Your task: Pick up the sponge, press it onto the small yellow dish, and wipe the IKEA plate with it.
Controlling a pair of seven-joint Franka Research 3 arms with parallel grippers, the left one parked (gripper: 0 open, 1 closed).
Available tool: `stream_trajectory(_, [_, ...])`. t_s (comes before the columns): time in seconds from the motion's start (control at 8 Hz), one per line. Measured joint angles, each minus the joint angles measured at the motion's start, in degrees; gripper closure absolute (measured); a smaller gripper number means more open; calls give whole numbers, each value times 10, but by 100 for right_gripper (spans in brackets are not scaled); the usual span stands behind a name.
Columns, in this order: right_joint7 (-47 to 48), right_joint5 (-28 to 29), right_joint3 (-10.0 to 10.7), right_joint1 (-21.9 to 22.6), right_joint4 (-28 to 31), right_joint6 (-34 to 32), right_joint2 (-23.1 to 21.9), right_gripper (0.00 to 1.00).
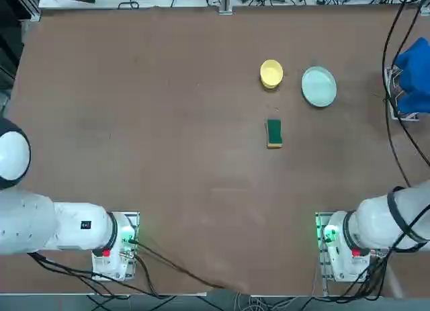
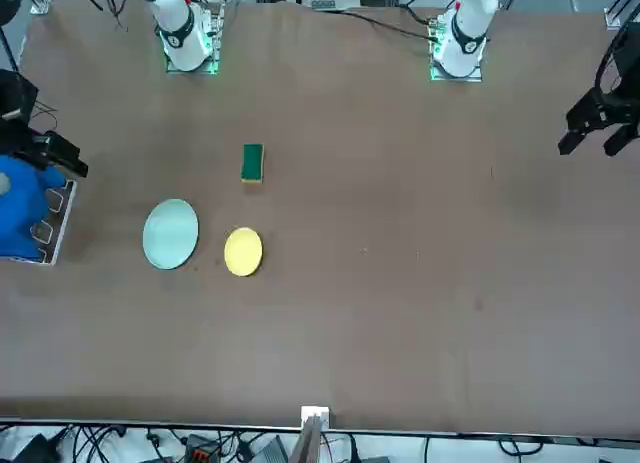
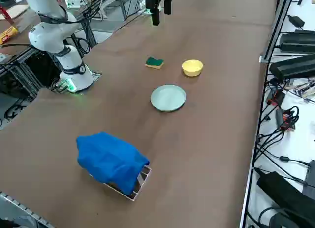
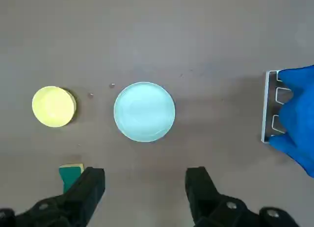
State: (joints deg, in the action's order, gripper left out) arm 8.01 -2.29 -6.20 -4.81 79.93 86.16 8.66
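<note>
The sponge (image 1: 274,133) (image 2: 252,163) (image 3: 154,63), dark green on top with a yellow layer below, lies flat on the brown table. Beyond it sits the small yellow dish (image 1: 271,74) (image 2: 243,252) (image 3: 192,67). The pale mint-green IKEA plate (image 1: 318,86) (image 2: 170,233) (image 3: 168,97) is beside the dish, on the robot's right. In the wrist view my right gripper (image 4: 145,188) hangs high above the table, open and holding nothing. The plate (image 4: 144,111) shows beyond the fingertips, the dish (image 4: 53,106) to one side, and the sponge (image 4: 71,172) peeks past one finger (image 4: 88,185).
A blue cloth (image 1: 415,72) (image 2: 20,208) (image 3: 110,159) (image 4: 297,119) is draped over a small metal rack (image 4: 269,107) at the table's right edge, near the plate. Black cables hang along that edge (image 1: 390,89). Both arm bases stand at the near edge.
</note>
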Motion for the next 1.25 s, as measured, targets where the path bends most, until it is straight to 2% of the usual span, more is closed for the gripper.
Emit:
stream_trajectory(0.62, [-1,2,0,1,4,-2,1,0])
stream_trajectory(1.25, [1,7,-5,52,19,-65,28,0])
